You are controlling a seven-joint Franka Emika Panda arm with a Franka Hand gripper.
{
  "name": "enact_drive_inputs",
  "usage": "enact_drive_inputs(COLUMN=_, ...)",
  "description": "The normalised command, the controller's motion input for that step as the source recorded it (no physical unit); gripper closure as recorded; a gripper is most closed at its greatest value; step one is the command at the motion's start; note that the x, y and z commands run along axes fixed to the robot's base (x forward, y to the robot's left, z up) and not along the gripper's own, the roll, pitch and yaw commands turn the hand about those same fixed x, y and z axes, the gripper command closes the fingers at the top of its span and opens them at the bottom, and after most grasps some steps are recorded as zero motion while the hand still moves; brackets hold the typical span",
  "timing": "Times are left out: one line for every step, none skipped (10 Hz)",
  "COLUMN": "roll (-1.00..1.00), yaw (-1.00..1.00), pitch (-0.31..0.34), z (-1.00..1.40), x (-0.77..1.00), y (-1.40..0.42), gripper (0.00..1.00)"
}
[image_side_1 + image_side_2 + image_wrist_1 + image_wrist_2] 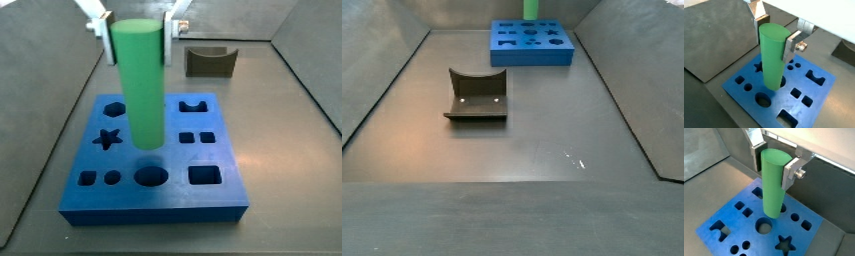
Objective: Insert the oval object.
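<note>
The oval object, a tall bright green peg (773,55), stands upright in my gripper (776,32), whose two silver fingers are shut on its upper end. It shows the same way in both wrist views (773,183). The peg hangs over the middle of the blue block (781,102), a flat slab with several shaped holes. Its lower end (146,140) is clear above the block's top, not touching it. A hole right behind the peg's foot is partly hidden. In a side view the gripper (136,28) is above the block (154,205).
The fixture (476,95), dark brown with a curved notch, stands on the grey floor apart from the blue block (529,58); it also shows behind the block (210,60). Grey walls enclose the floor on all sides.
</note>
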Motion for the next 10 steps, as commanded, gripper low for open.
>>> enact_drive_inputs(roll=0.17, yaw=-0.33, pitch=0.026, z=-0.14, x=0.09, y=-0.74, gripper=1.00)
enact_drive_inputs(roll=0.05, yaw=-0.37, pitch=0.033, z=-0.25, x=0.21, y=-0.71, gripper=1.00)
enact_drive_inputs(roll=0.00, yaw=-0.18, pitch=0.000, z=-0.11, x=0.10, y=-0.45, gripper=1.00)
enact_drive_inputs(roll=-0.02, yaw=-0.06, pitch=0.000, z=-0.15, x=0.00, y=-0.39, gripper=1.00)
enact_drive_inputs(roll=-0.08, yaw=0.00, pitch=0.000, z=-0.18, x=0.00, y=-0.22, gripper=1.00)
enact_drive_inputs(roll=-0.03, yaw=0.00, pitch=0.000, z=-0.25, x=0.00, y=0.00, gripper=1.00)
enact_drive_inputs(roll=0.03, yaw=0.00, pitch=0.026, z=-0.21, x=0.00, y=0.09, gripper=1.00)
enact_drive_inputs(roll=0.01, yaw=0.00, pitch=0.041, z=-0.28, x=0.03, y=0.08, gripper=1.00)
enact_drive_inputs(roll=0.00, yaw=0.00, pitch=0.060, z=-0.27, x=0.13, y=0.07, gripper=1.00)
enact_drive_inputs(roll=0.00, yaw=0.00, pitch=0.080, z=-0.30, x=0.28, y=0.01, gripper=1.00)
